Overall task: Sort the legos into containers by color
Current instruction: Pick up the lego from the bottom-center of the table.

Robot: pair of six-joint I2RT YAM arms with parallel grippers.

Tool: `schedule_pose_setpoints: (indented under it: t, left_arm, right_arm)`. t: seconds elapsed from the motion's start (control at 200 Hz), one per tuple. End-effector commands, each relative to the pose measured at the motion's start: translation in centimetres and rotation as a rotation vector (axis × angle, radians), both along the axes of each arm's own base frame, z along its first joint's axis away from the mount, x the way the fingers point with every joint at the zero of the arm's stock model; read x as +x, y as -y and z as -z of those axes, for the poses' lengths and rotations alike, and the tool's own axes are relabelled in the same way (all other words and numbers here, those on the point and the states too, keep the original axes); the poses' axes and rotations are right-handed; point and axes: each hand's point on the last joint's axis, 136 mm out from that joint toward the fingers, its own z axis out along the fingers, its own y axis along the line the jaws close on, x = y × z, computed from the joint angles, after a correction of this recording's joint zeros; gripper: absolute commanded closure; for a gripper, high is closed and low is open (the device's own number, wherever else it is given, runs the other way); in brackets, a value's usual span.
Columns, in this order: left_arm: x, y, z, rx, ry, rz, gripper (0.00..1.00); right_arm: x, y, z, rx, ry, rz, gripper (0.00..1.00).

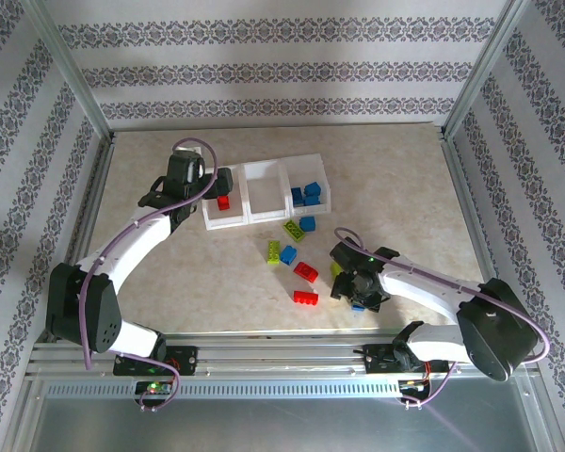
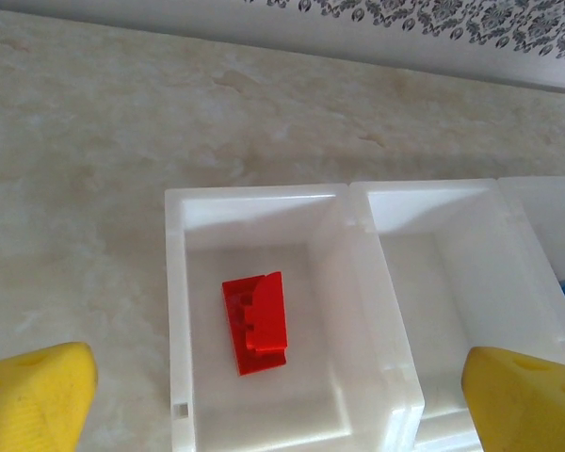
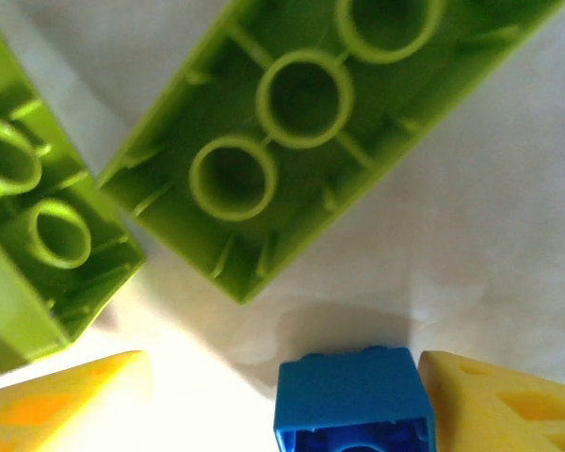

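Since the wide right tool (image 3: 281, 381) touches the blue brick (image 3: 351, 400) at bottom centre on one side only, closing could skid it sideways; the left tool (image 2: 281, 395) is wide too.

blue brick (image 3: 353, 400) cut by bottom edge, long lime brick (image 3: 311, 122) cropped at top

- The table (image 1: 395, 179) I work on has a pale beige, marbled top, matte and softly lit.
- Wallpaper (image 1: 264, 66), white with grey floral bands, closes me in at the back and on both sides.
- Silver metal posts (image 1: 71, 71) rise at the back corners.
- A ribbed aluminium rail (image 1: 282, 353) runs along my near edge, with a dull metal sheet (image 1: 282, 424) below it.
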Motion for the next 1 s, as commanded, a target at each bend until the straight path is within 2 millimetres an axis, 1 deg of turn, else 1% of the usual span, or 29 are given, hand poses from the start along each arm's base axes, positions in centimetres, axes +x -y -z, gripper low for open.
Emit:
schedule_pose_setpoints:
  t: [0.0,0.13,0.245,0.325,0.43,0.7,0.78,0.859,0.914,0.994]
  left_arm:
    - [0.3,-0.9,-1.2,-0.025,0.049,-0.042,0.01]
    - [0.3,-1.1,-1.0,-0.03,0.046,-0.045,0.0]
    - [0.3,-1.1,-0.7,-0.032,0.04,-0.044,0.0]
    - [0.3,-1.1,-0.6,-0.034,0.037,-0.04,0.0]
    - [0.2,-1.0,-0.5,-0.038,0.034,-0.037,0.0]
    - [-0.1,-1.3,-0.3,-0.033,0.028,-0.04,0.0]
    - [-0.1,-1.4,-0.4,-0.034,0.031,-0.042,0.0]
    - [-0.2,-1.5,-0.5,-0.033,0.033,-0.042,0.0]
    - [-0.3,-1.5,-0.6,-0.03,0.033,-0.041,0.0]
    - [-0.4,-1.6,-0.7,-0.028,0.035,-0.042,0.0]
  right_arm:
    - [-0.1,-1.2,-0.5,0.036,-0.01,-0.049,0.31]
    - [-0.3,-1.3,-0.5,0.04,-0.012,-0.049,0.36]
    - [-0.3,-0.8,-0.3,0.015,-0.008,-0.033,0.38]
    - [-0.1,-0.6,-0.2,0.003,0.005,-0.021,0.42]
    - [0.4,-0.8,-0.2,0.003,0.02,-0.019,0.49]
    - [0.8,-1.4,0.4,-0.017,0.0,-0.057,0.62]
    - [1.1,-1.8,0.1,-0.02,0.011,-0.08,0.63]
    - [1.7,-2.2,-0.5,-0.031,0.031,-0.108,0.65]
    - [2.2,-2.5,-1.1,-0.042,0.053,-0.128,0.68]
    - [3.2,-3.0,-2.4,-0.051,0.102,-0.158,0.68]
